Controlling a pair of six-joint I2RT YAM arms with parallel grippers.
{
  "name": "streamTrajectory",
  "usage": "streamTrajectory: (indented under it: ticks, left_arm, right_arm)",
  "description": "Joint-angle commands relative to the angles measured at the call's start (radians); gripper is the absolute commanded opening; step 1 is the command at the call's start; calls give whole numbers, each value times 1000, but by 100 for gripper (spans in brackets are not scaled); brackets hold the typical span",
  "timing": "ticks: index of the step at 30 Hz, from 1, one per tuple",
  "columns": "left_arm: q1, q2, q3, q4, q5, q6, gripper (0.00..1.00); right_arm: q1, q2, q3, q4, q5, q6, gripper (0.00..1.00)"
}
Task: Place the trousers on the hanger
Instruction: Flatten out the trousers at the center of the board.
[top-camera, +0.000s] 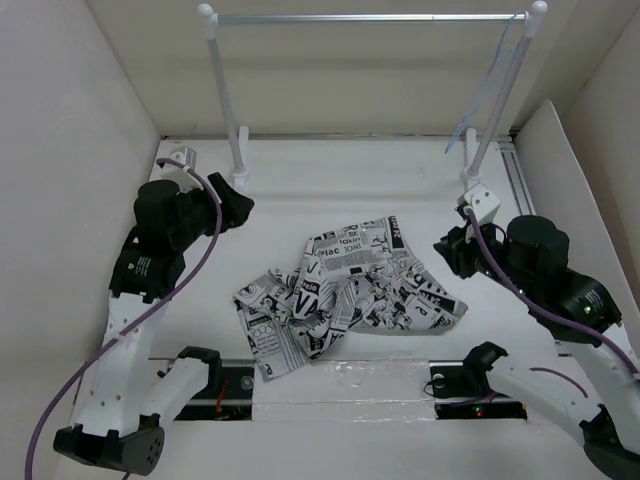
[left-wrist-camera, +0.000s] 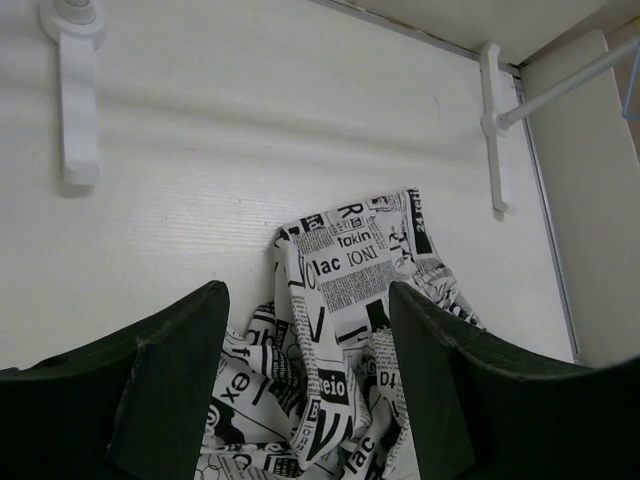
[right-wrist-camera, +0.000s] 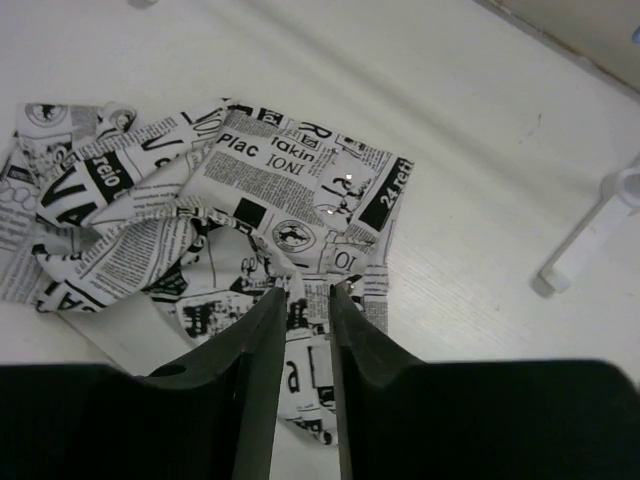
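Note:
The trousers (top-camera: 345, 290), white cloth with black newspaper print, lie crumpled on the white table in the middle. The pale-blue hanger (top-camera: 492, 85) hangs from the right end of the rack's crossbar, far from both grippers. My left gripper (top-camera: 238, 207) is open and empty, up and to the left of the trousers. In the left wrist view, its gripper (left-wrist-camera: 305, 300) frames the trousers (left-wrist-camera: 350, 300) below. My right gripper (top-camera: 450, 250) hovers at the trousers' right edge. In the right wrist view, its gripper (right-wrist-camera: 307, 292) is almost shut, with a narrow gap and nothing held, above the trousers (right-wrist-camera: 240, 200).
A white two-post rack stands at the back, with a left post (top-camera: 225, 90) and a metal crossbar (top-camera: 370, 17). Its feet (left-wrist-camera: 78, 100) rest on the table. White walls (top-camera: 70, 120) enclose the sides and back. A taped strip (top-camera: 340, 380) runs along the near edge.

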Motion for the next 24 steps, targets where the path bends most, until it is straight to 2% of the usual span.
streamTrajectory:
  ticks: [1, 4, 5, 6, 9, 13, 14, 15, 16, 17, 18, 19, 20, 22, 24]
  left_arm:
    - [1, -1, -2, 47, -4, -22, 61]
    - [1, 20, 3, 18, -24, -12, 42]
    - [1, 26, 0, 7, -49, -12, 32]
    - [1, 29, -5, -4, -67, -12, 26]
    - [1, 65, -29, -69, -105, -15, 0]
    - [1, 75, -121, -105, -124, -26, 0]
    - [1, 88, -170, -102, -104, -26, 0]
    - [1, 97, -195, -100, -86, -26, 2]
    - [1, 109, -215, -97, -74, -28, 7]
    - [1, 123, -248, -90, -49, -28, 19]
    - [1, 123, -264, -76, -38, -31, 23]
    - [1, 121, -276, -54, -37, -35, 27]
    - [1, 123, -292, -44, -34, -42, 34]
    - [-17, 141, -301, -13, -43, -40, 39]
    - [-115, 213, -275, -14, -157, -49, 45]
  right_arm:
    - [4, -4, -17, 63, 17, -13, 25]
    - [4, 22, -22, 68, 16, -19, 3]
    - [4, 31, -25, 72, 19, -22, 0]
    - [4, 45, -29, 77, 22, -25, 0]
    - [4, 71, -75, 112, 32, -27, 0]
    - [-5, 138, -169, 248, 11, -12, 0]
    - [-15, 154, -215, 284, 5, -4, 4]
    - [-15, 170, -239, 320, -1, 1, 11]
    - [-24, 189, -264, 401, -4, 2, 27]
    - [-39, 236, -284, 440, -4, 2, 35]
    - [-48, 264, -316, 475, -39, 2, 44]
    - [-70, 291, -328, 543, -81, 2, 59]
    - [-79, 363, -336, 575, -107, 2, 65]
    - [-79, 437, -329, 621, -136, -2, 75]
    - [-88, 534, -301, 641, -100, -15, 80]
